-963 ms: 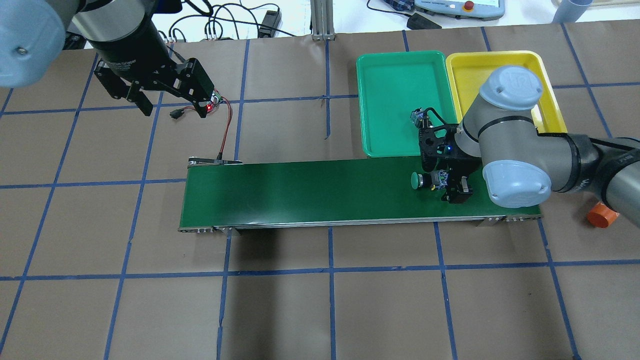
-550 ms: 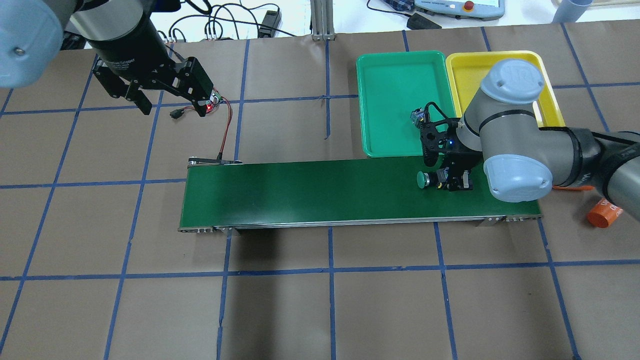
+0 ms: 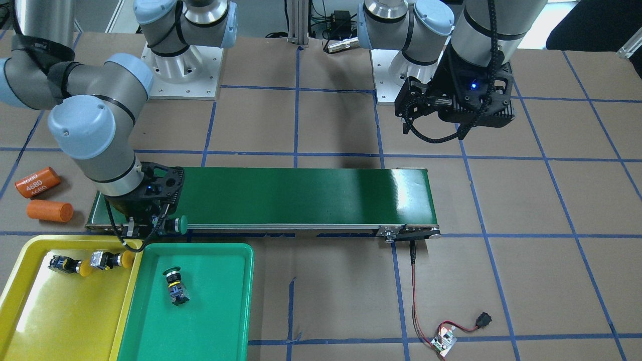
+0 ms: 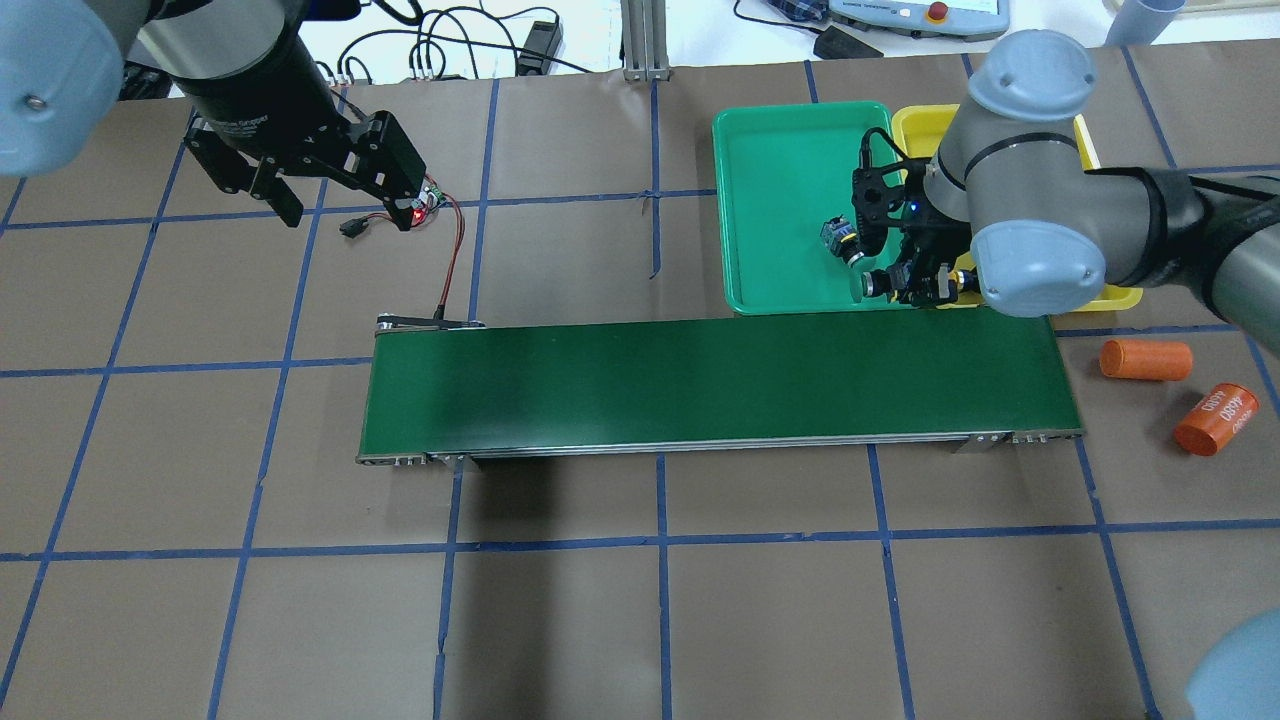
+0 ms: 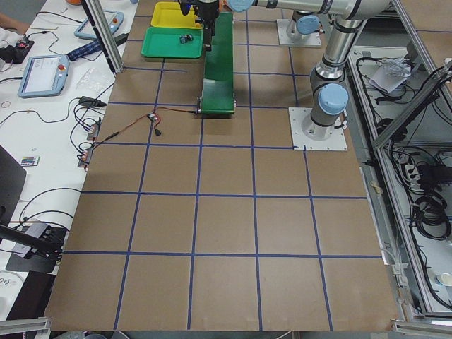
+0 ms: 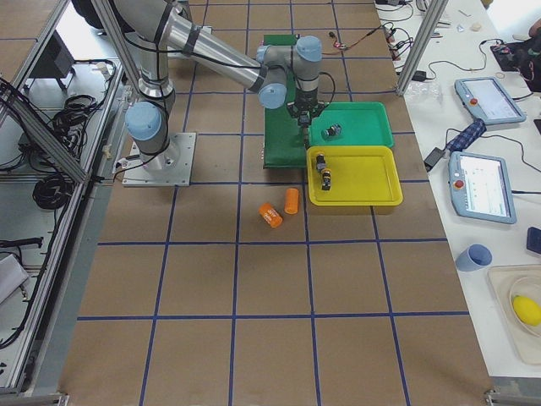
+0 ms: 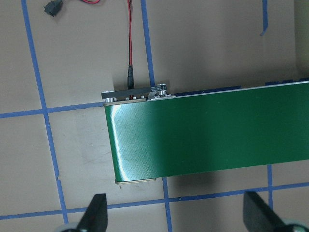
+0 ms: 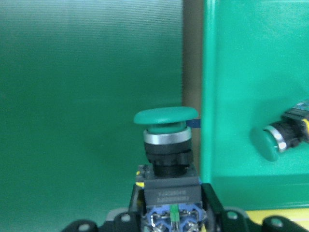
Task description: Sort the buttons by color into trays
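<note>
My right gripper (image 4: pixel 905 283) is shut on a green button (image 4: pixel 868 284), gripping its black body with the cap pointing sideways. It holds the button above the near edge of the green tray (image 4: pixel 780 180), at the belt's end. The right wrist view shows this button (image 8: pixel 166 140) over the gap between belt and tray. A second green button (image 3: pixel 175 287) lies inside the green tray. Two yellow buttons (image 3: pixel 108 259) (image 3: pixel 62 263) lie in the yellow tray (image 3: pixel 50 311). My left gripper (image 4: pixel 330 190) hangs open and empty beyond the belt's other end.
The long dark-green conveyor belt (image 4: pixel 700 380) runs across the table in front of the trays. Two orange cylinders (image 4: pixel 1145 358) (image 4: pixel 1215 405) lie by its right end. A small circuit board with red wires (image 3: pixel 441 341) sits near the belt's left end.
My right gripper has lifted the green button off the belt and carried it away from the robot to the green tray's near edge. The left arm has stayed put.
</note>
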Controlling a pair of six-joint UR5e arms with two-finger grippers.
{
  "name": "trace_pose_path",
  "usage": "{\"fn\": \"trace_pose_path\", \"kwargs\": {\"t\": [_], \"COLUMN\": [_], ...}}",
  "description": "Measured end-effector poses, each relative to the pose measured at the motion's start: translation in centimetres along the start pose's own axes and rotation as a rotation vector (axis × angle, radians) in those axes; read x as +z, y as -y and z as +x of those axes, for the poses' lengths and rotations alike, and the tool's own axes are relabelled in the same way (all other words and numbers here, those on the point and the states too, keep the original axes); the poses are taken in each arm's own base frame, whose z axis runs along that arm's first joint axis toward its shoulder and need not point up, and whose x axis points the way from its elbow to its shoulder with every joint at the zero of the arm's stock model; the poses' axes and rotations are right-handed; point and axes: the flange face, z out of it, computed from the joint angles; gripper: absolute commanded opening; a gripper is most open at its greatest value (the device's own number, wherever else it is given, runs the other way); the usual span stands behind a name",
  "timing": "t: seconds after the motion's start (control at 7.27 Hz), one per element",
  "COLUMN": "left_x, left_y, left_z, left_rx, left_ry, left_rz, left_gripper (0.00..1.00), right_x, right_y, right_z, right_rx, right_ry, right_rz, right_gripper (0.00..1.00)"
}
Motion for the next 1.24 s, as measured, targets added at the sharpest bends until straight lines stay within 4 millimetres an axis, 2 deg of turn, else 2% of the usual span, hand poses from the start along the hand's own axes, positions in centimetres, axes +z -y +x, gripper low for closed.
{"fn": "trace_pose_path", "kwargs": {"t": [0.14,0.28,0.41,0.55,0.96,1.1,1.24], "left_x": [0.1,0.2,0.3,0.3,0.3,0.3,0.4], "left_y": [0.1,0.1,0.2,0.2,0.2,0.2,0.2], "left_z": [0.0,0.0,0.0,0.0,-0.1,-0.1,-0.2], "left_rx": [0.000,0.000,0.000,0.000,-0.002,-0.002,-0.003], "left_ry": [0.000,0.000,0.000,0.000,0.000,0.000,0.000], "left_rz": [-0.002,-0.004,-0.005,-0.006,-0.007,-0.007,-0.007], "left_gripper": [1.00,1.00,1.00,1.00,1.00,1.00,1.00], "right_x": [-0.2,0.3,1.0,1.5,0.9,-0.2,-2.5], "right_y": [-0.5,-0.9,-1.1,-1.3,-1.4,-1.3,-1.1], "right_z": [2.3,3.7,4.3,4.5,4.8,4.9,4.8], "right_rx": [0.014,0.020,0.024,0.029,0.026,0.029,0.047], "right_ry": [-0.021,-0.026,-0.018,-0.011,-0.017,-0.022,-0.015], "right_rz": [-0.002,-0.002,-0.001,0.000,0.000,0.001,0.005], "right_gripper": [0.28,0.32,0.92,1.00,1.00,1.00,1.00]}}
